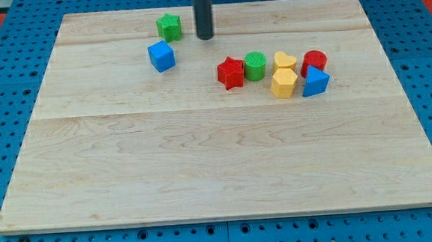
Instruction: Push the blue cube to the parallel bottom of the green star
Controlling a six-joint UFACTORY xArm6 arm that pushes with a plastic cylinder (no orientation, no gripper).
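Note:
The blue cube [162, 56] sits on the wooden board near the view's top left. The green star [169, 26] lies just above it and slightly to the right, a small gap between them. My tip [206, 37] is the lower end of the dark rod coming down from the view's top edge. It stands to the right of the green star and up-right of the blue cube, touching neither.
A cluster lies right of centre: a red star [231, 73], a green cylinder [255, 65], a yellow heart [285, 60], a yellow hexagon [283, 83], a red cylinder [314, 60] and a blue triangular block [315, 82]. The board [219, 166] rests on a blue pegboard.

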